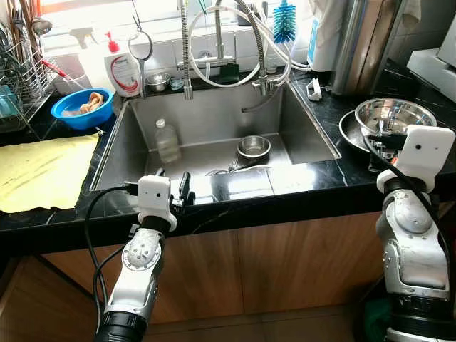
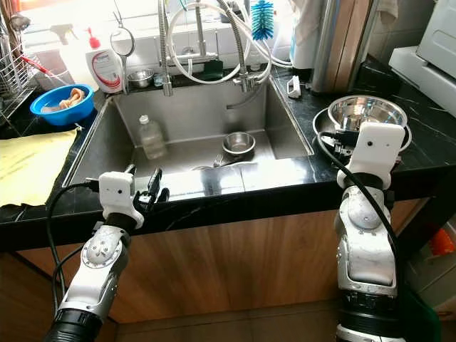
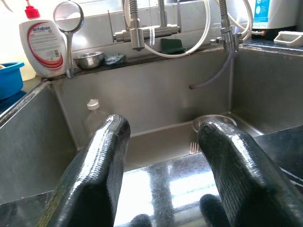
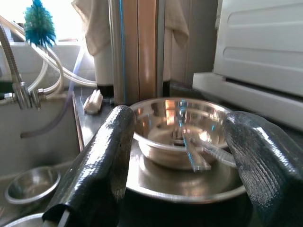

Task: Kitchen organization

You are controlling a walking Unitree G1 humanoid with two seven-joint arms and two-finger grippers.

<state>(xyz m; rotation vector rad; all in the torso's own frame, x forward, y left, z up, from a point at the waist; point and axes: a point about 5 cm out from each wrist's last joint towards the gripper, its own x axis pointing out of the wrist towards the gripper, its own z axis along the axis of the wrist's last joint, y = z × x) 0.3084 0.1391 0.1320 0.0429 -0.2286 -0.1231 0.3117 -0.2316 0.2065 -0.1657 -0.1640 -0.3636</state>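
With the right end effector (image 4: 177, 161) open and empty just before the steel bowl (image 1: 394, 114) stacked on the table (image 1: 313, 178), and the left end effector (image 3: 163, 165) open at the sink (image 1: 214, 114) edge, a low approach could nudge the bowl, apparently holding utensils, into a slide.

Around the sink (image 1: 114, 153): steel bowls, three — one inside (image 1: 254, 147), one behind it (image 1: 157, 80), one to its right (image 1: 394, 114); plastic bottle (image 1: 167, 140), one, inside; blue bowl (image 1: 82, 107), one; yellow cloth (image 1: 43, 169), one.
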